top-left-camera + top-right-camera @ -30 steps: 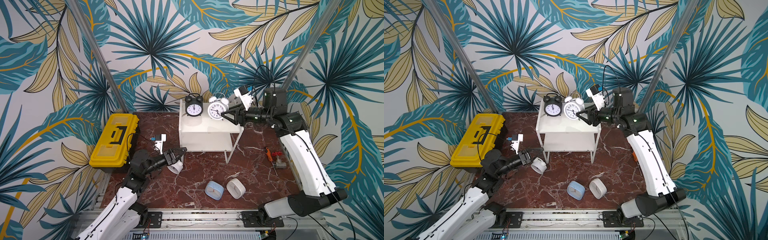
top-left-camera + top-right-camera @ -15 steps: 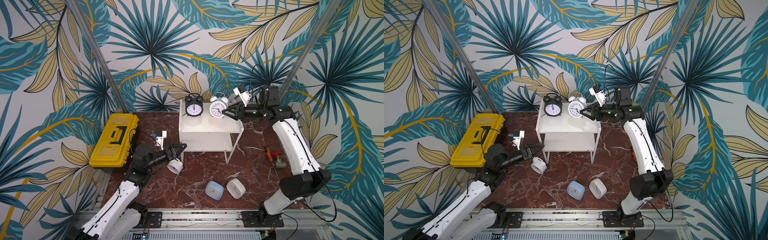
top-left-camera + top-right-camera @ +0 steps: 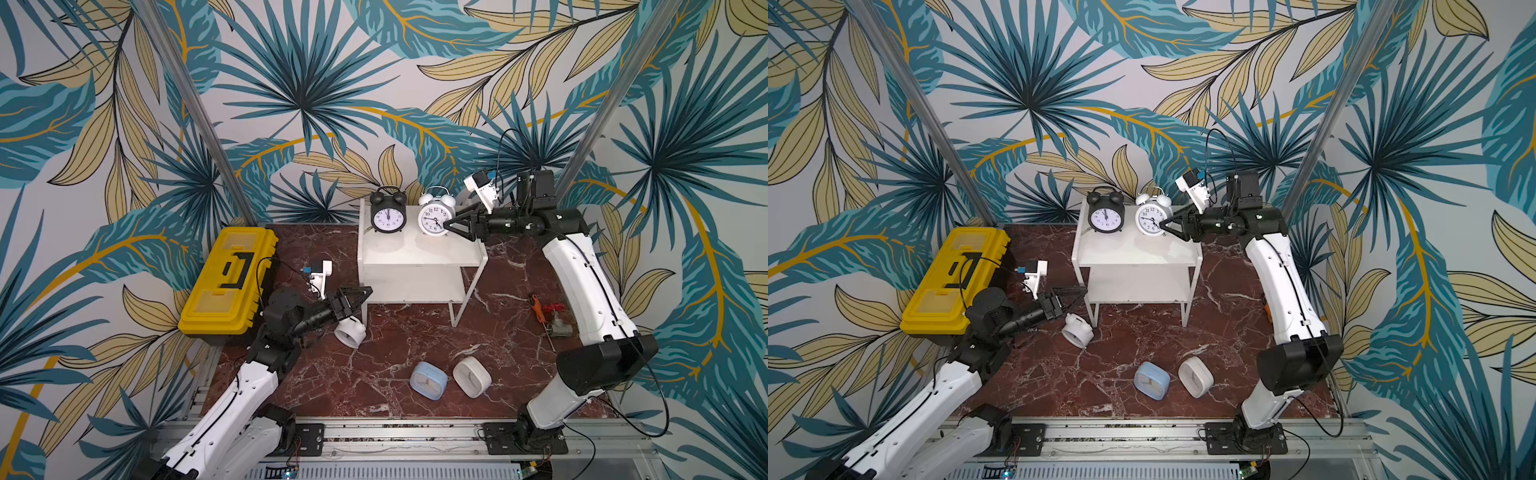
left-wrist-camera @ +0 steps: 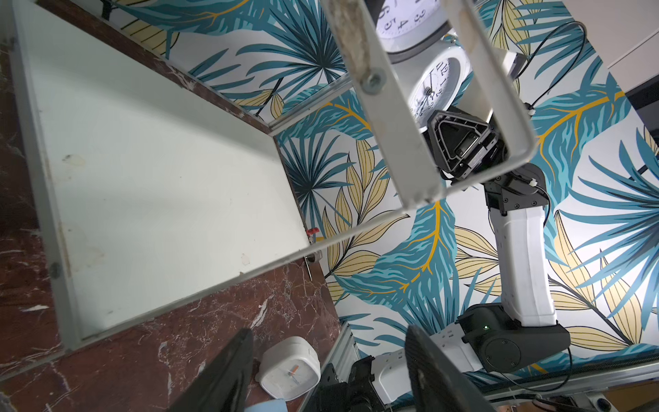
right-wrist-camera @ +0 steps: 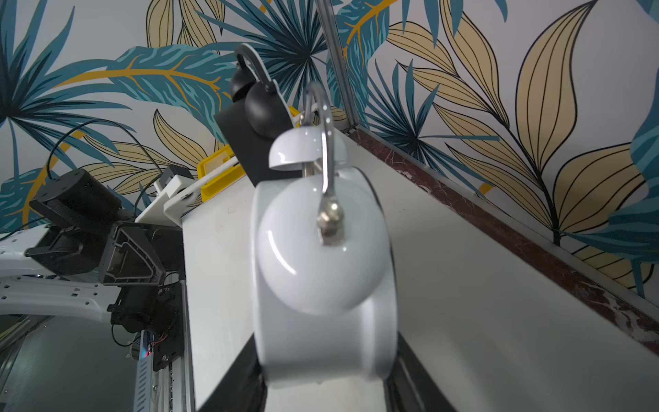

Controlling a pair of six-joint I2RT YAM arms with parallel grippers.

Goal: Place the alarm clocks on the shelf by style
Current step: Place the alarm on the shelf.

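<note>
Right gripper [image 3: 446, 224] is clamped on the standing white bell clock [image 3: 433, 218]. The right wrist view shows its fingers [image 5: 235, 385] against either side of the round case. That clock stands upright on the top board of the shelf [image 3: 415, 253], toward the shelf's right end, with its face turned to the front. The black bell clock [image 3: 387, 216] stands upright just to its left on the same board, and a narrow gap shows between the two.

The left gripper [image 3: 365, 296] hangs at the shelf's front left leg, about level with the top board. Its fingers [image 4: 221, 374] are apart and hold nothing. Beneath it, close to that leg, the fallen white bell clock [image 3: 351, 332] lies on its side on the surface [image 3: 395, 345].

In front of the shelf and well apart from it, the blue square clock [image 3: 428, 380] and the white square clock [image 3: 471, 377] lie close together on the surface. The left wrist view shows orange hands on the white one.

A yellow toolbox [image 3: 228, 282] sits to the shelf's left. An orange-handled tool [image 3: 536, 305] and a metal valve [image 3: 559, 328] lie to the shelf's right.
</note>
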